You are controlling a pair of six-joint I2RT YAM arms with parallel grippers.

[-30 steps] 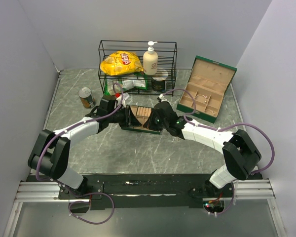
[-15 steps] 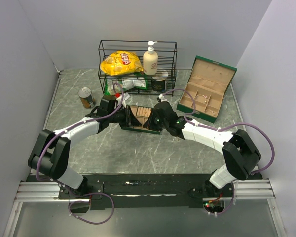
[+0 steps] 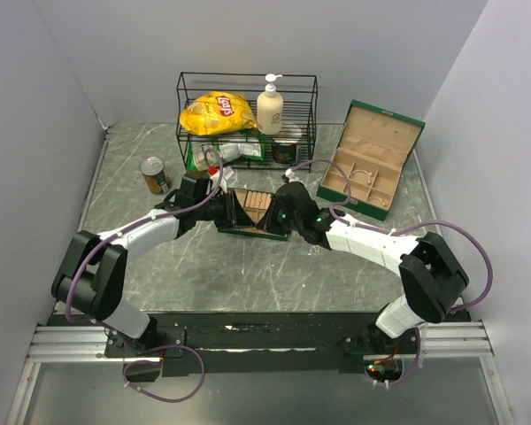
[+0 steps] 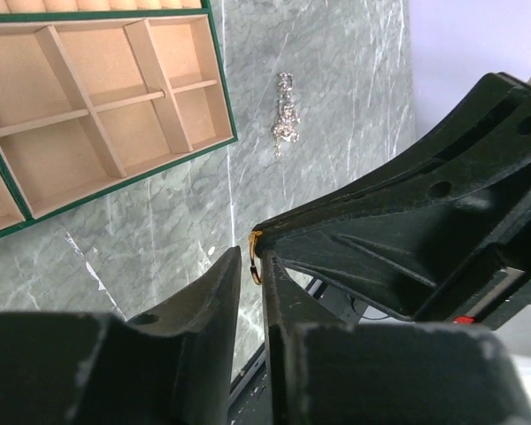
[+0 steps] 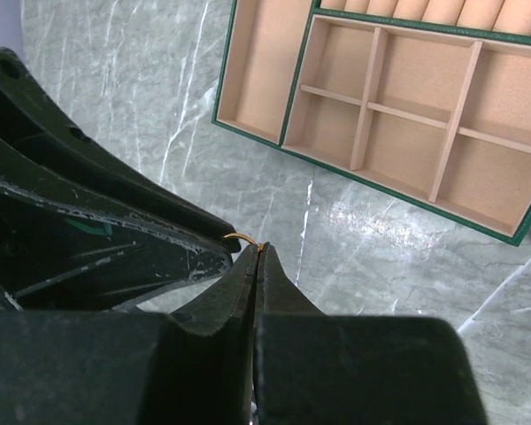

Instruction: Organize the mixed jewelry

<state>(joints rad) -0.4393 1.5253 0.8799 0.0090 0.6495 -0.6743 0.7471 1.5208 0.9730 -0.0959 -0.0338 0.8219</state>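
Note:
A small gold ring [image 4: 255,258] hangs between both grippers above the marble table. My right gripper [image 5: 259,250] is shut on the ring [image 5: 242,235], pinching its edge at the fingertips. My left gripper [image 4: 250,257] has its jaws a narrow gap apart, with the ring in the gap. In the top view the left gripper [image 3: 239,220] and right gripper [image 3: 267,223] meet tip to tip beside the small open green jewelry box [image 3: 252,204]. The box's tan compartments [image 4: 97,115] look empty, as they do in the right wrist view [image 5: 398,115]. A silver chain [image 4: 286,115] lies on the table.
A larger open green jewelry box [image 3: 372,159] stands at the back right. A wire rack [image 3: 246,119] at the back holds a chips bag, a soap bottle and packets. A tin can [image 3: 155,174] stands at the left.

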